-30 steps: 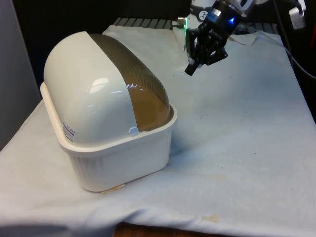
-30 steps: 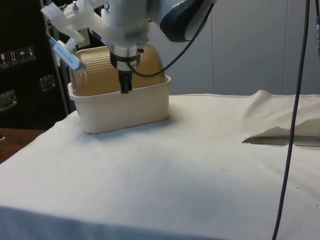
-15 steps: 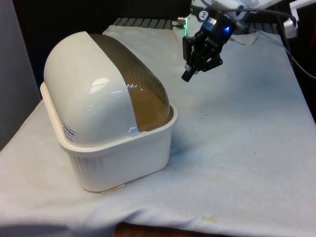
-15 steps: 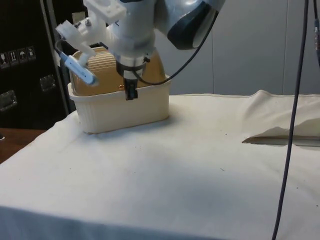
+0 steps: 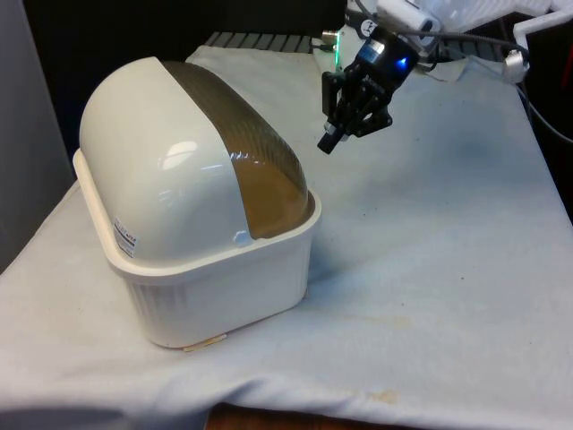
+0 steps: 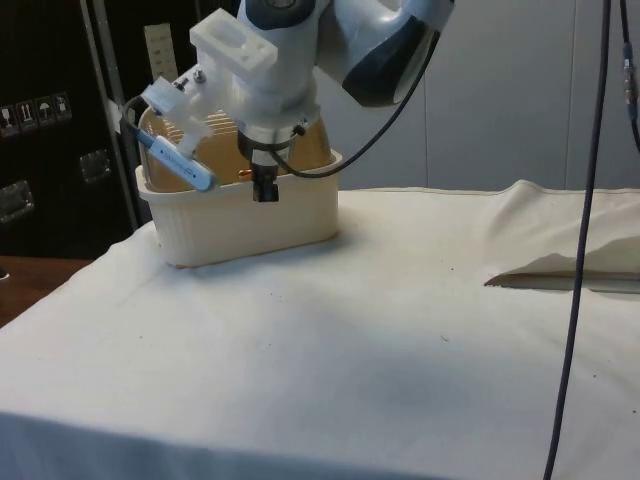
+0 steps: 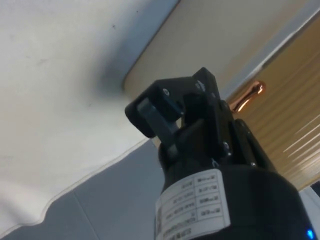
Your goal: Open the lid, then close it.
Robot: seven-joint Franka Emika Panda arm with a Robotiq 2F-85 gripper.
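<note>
A cream bread box (image 5: 224, 278) stands on the front view's left, its ribbed brown roll lid (image 5: 242, 152) pulled down shut over the white dome. My gripper (image 5: 328, 143) hangs tilted in the air, apart from the lid's far end, fingers shut on nothing. In the side view the gripper (image 6: 265, 190) hovers in front of the bread box (image 6: 300, 215), by the lid's small copper handle (image 6: 244, 172). The wrist view has the fingertips (image 7: 165, 107) close to the copper handle (image 7: 248, 95) at the foot of the brown lid (image 7: 295, 125), above the cream rim (image 7: 225, 45).
White cloth (image 5: 430, 251) covers the table, open to the front view's right of the box. A raised fold in the cloth (image 6: 560, 270) lies at the side view's right. A dark cable (image 6: 580, 250) hangs down there.
The gripper has moved to the front view's left and slightly down, closer to the lid's handle end, and tilted more. The lid has stayed shut.
</note>
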